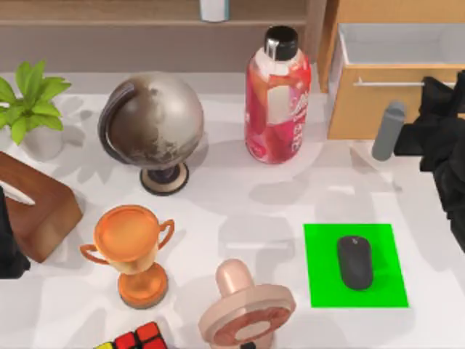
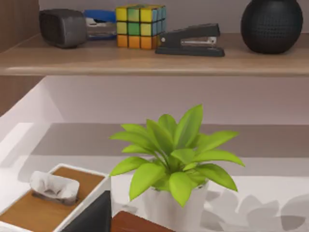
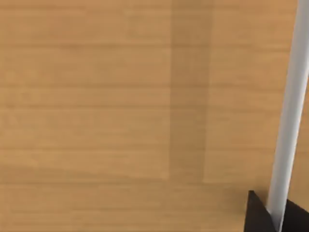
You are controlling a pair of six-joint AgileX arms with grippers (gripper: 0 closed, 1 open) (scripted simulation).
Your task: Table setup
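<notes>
Our right gripper (image 1: 436, 91) sits at the table's three o'clock edge, pressed up to the wooden drawer (image 1: 378, 109); in the right wrist view its dark fingers (image 3: 263, 215) are clenched on the drawer's pale handle (image 3: 289, 111), with the wood front (image 3: 120, 96) just behind. Our left arm (image 1: 9, 247) rests parked at nine o'clock beside the tissue box (image 1: 36, 207); we cannot tell how its fingers stand. The mouse (image 1: 354, 262) lies on the green mat (image 1: 385, 287) at four o'clock. Left of centre stand the globe (image 1: 152, 123) and trophy (image 1: 134, 251), and at the back near the middle the bottle; the plant (image 1: 29, 102) is at ten o'clock.
</notes>
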